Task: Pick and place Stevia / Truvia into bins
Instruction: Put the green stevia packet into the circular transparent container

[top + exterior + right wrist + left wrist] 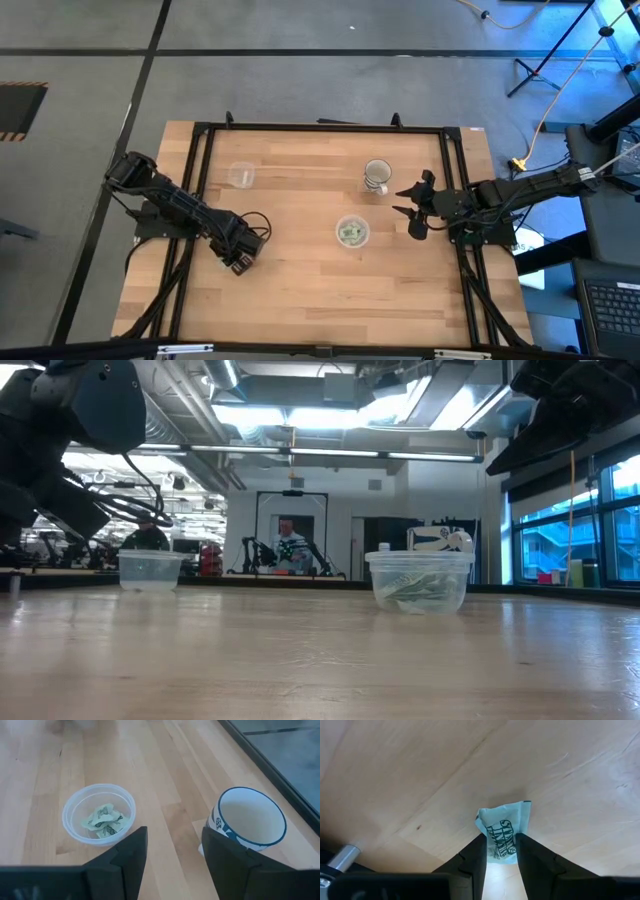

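My left gripper (240, 262) is over the table's left near part, pointing down, part open over one pale green Stevia sachet (504, 831). A clear plastic cup (352, 232) at mid-table holds several green sachets (105, 819); it also shows in the low view (420, 580). A second clear cup (241, 175), empty as far as I see, stands at the far left (150, 570). My right gripper (412, 212) hovers open at the table's right, above the wood between the filled cup and the mug. My left gripper's two fingers are still apart around the sachet's printed end (500, 845), coming from above. The crumpled other end (507, 812) sticks out past the fingertips. Whether that end touches the table, I cannot tell.
A white mug with a dark rim and markings (377, 176) stands upright beside the filled cup (250, 820). A black frame rail (460, 180) runs around the table. Bare wood lies in front of both cups. People show in the room beyond the far edge (290, 545).
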`<state>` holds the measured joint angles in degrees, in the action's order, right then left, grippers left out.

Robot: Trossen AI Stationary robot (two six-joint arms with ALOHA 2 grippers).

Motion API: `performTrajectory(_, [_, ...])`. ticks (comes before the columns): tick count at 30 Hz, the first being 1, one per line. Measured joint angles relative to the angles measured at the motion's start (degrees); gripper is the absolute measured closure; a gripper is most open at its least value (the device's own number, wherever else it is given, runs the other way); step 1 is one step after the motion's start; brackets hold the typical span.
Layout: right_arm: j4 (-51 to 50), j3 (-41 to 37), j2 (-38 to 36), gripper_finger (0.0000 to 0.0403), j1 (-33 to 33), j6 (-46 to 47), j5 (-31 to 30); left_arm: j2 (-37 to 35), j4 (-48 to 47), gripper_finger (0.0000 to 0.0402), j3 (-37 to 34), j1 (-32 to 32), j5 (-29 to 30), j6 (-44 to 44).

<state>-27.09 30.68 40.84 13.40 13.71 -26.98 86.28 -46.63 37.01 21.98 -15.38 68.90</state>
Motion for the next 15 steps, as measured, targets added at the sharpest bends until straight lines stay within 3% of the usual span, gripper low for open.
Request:
performTrajectory(8, [0.0,0.0,0.0,0.0211,0.0,-0.7,0.0,-1.8,0.2,0.0307,-0.1,0.0,0.5,-0.7])
performTrajectory(15, [0.0,0.0,0.0,0.0211,0.0,-0.7,0.0,-4.3,0.4,0.0337,-0.2,0.0,2.7,-0.7])
